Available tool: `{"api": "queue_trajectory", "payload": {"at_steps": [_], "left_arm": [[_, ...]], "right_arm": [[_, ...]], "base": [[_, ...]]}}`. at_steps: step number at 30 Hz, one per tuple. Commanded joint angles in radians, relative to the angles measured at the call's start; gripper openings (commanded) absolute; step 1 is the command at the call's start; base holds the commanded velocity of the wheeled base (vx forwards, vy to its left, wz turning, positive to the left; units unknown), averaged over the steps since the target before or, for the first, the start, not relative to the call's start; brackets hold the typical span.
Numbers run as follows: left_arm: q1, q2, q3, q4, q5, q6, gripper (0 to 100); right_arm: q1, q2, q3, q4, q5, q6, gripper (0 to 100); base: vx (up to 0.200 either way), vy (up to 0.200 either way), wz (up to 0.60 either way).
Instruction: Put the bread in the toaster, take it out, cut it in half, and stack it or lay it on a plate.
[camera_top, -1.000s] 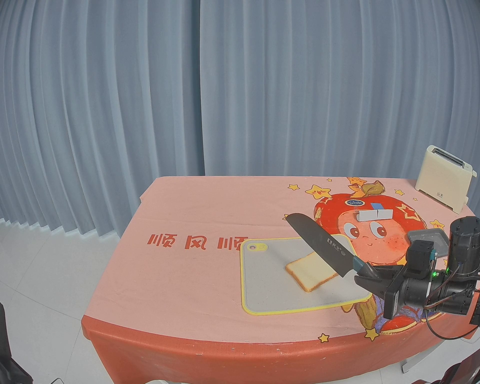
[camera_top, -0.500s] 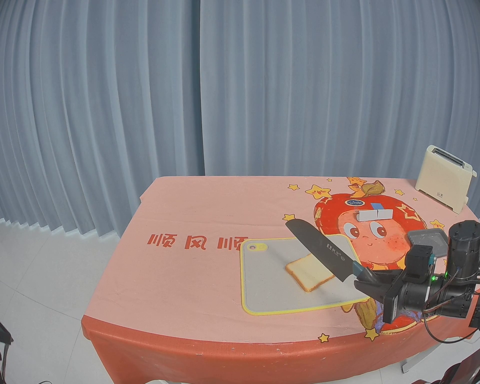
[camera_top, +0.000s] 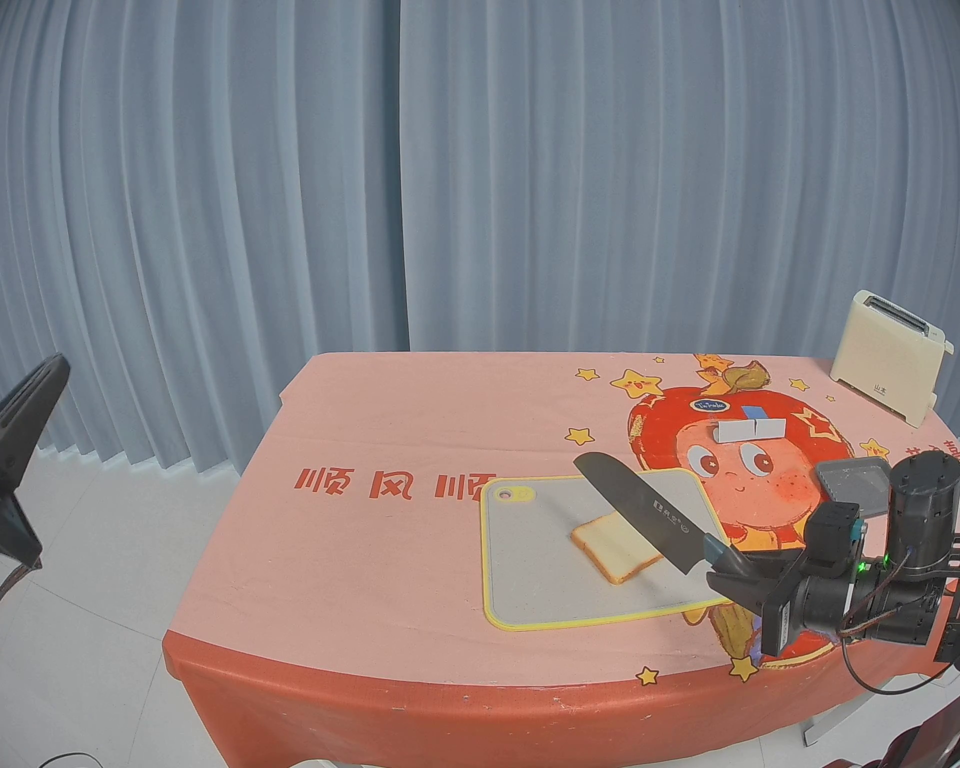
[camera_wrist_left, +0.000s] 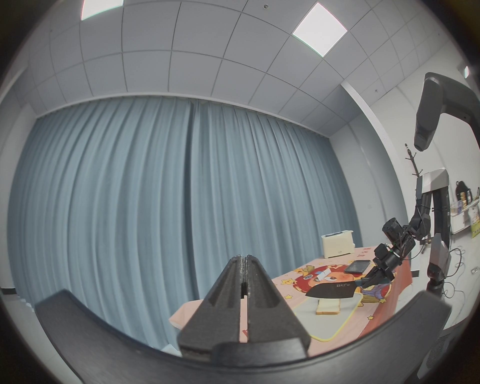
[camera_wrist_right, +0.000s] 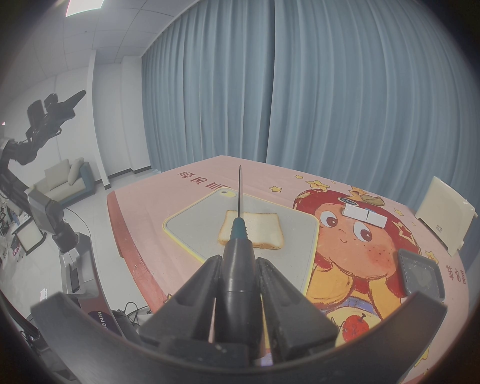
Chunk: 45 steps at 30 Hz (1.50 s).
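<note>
Now, left gripper (camera_wrist_left: 245, 265): fingers pressed together on nothing; raised off the table's left side, well apart from the work.
table (camera_top: 400, 580): pink printed cloth; the work is on its right half.
cutting board (camera_top: 530, 580): grey with a yellow rim, flat, right of centre, close to the near edge.
bread (camera_top: 605, 548): 1 slice, whole, flat on the board's right part; no cut visible.
knife (camera_top: 640, 505): dark blade, tip pointing far-left, held over the slice. Left wrist view shows a gap between edge and bread, so they are apart. Right wrist view has the blade edge-on over roughly the slice's middle.
right gripper (camera_wrist_right: 239, 267): clamped on the knife handle, just off the board's near-right corner.
plate (camera_top: 845, 470): dark, square, right of the board, partly behind the right arm.
toaster (camera_top: 890, 370): cream, far-right corner of the table.
step in hand (judged): cutting in half; blade aligned, cut not yet begun.
next move (judged): swing the left arm in over the table, the knife held still above the slice; only then lower the blade straight onto the midline and press through to the board. Nothing pins the slice, so it may slide. The 2 halves then go to the plate.
</note>
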Motion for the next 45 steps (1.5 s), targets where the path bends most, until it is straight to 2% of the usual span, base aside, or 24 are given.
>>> {"api": "queue_trajectory", "payload": {"at_steps": [1, 9, 18, 24, 30, 34, 45], "left_arm": [[-0.009, 0.174, -0.081, 0.018, -0.042, -0.003, 0], [-0.006, 0.328, -0.156, 0.032, -0.031, 0.000, 0], [-0.013, 0.475, -0.270, 0.029, -0.045, 0.006, 0], [-0.087, 0.561, -0.388, 0.032, -0.042, 0.006, 0], [-0.162, 0.624, -0.428, 0.032, -0.036, 0.006, 0], [-0.217, 0.664, -0.432, 0.030, -0.031, 0.021, 0], [-0.306, 0.742, -0.465, 0.029, -0.031, 0.081, 0]], "right_arm": [[0.002, 0.005, 0.003, -0.003, -0.001, -0.001, 0], [0.002, 0.004, 0.007, -0.005, -0.001, -0.003, 0], [0.002, 0.004, 0.007, -0.005, -0.001, -0.003, 0], [0.002, 0.004, 0.006, -0.005, -0.003, -0.003, 0], [0.002, 0.004, 0.006, -0.005, -0.003, -0.003, 0], [0.002, 0.005, 0.006, -0.005, -0.003, -0.003, 0], [0.001, 0.009, 0.006, -0.005, -0.001, -0.003, 0]], "base": [[0.000, 0.000, 0.00], [0.000, 0.000, 0.00], [0.000, 0.000, 0.00], [0.000, 0.000, 0.00], [0.000, 0.000, 0.00], [0.000, 0.000, 0.00], [0.000, 0.000, 0.00]]}}
